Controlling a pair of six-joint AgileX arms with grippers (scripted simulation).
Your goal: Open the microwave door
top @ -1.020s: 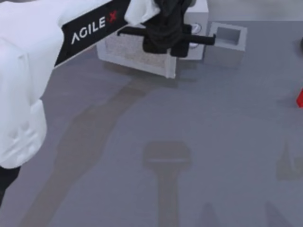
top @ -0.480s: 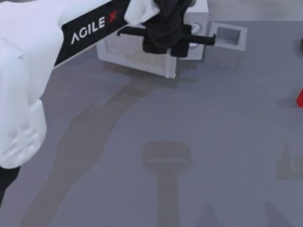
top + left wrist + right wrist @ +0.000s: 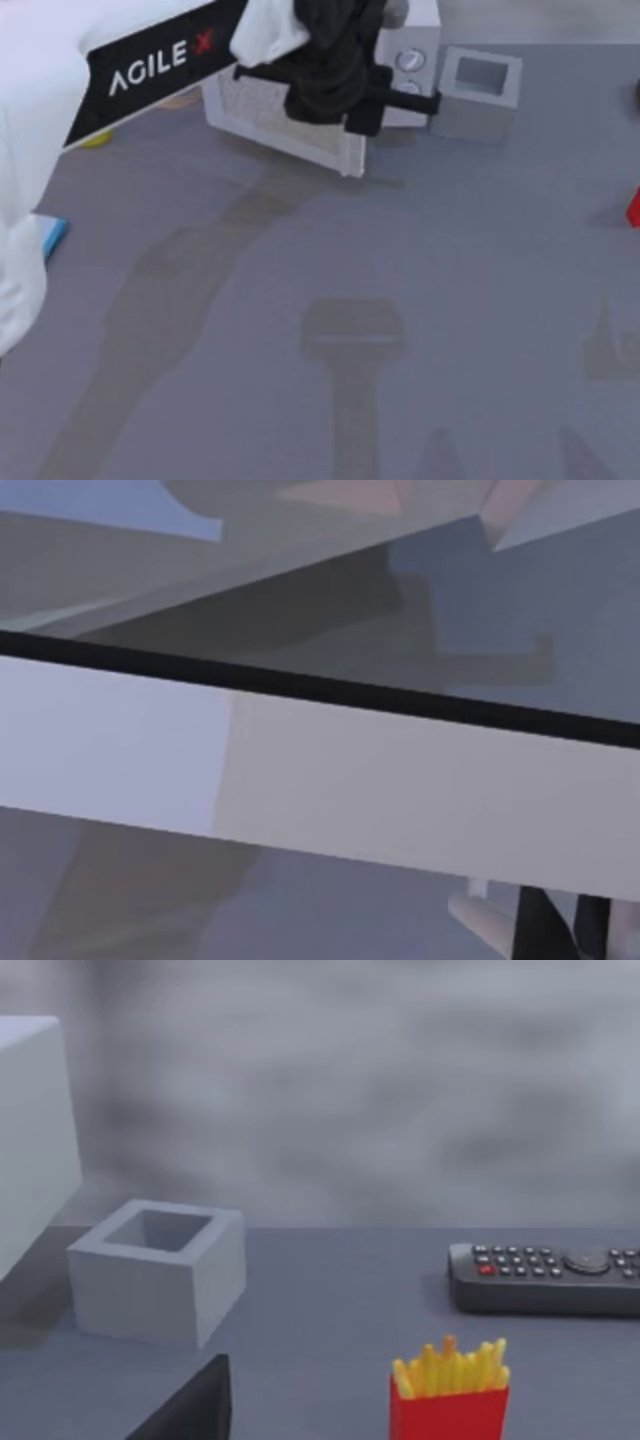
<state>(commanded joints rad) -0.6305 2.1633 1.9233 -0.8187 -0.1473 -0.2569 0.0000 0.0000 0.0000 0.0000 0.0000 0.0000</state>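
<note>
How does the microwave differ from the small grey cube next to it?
The microwave is far bigger than the cube. The microwave is pale grey-white with round knobs on its front; the cube is darker grey and plain. The cube is open-topped and hollow; the microwave's top is solid. Both are boxy and stand on the table.

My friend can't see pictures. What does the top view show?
From above, the left arm's gripper is at the microwave door, which stands swung partly out from the microwave at the table's far edge. A small grey open-topped cube sits just right of it on the grey table.
</note>
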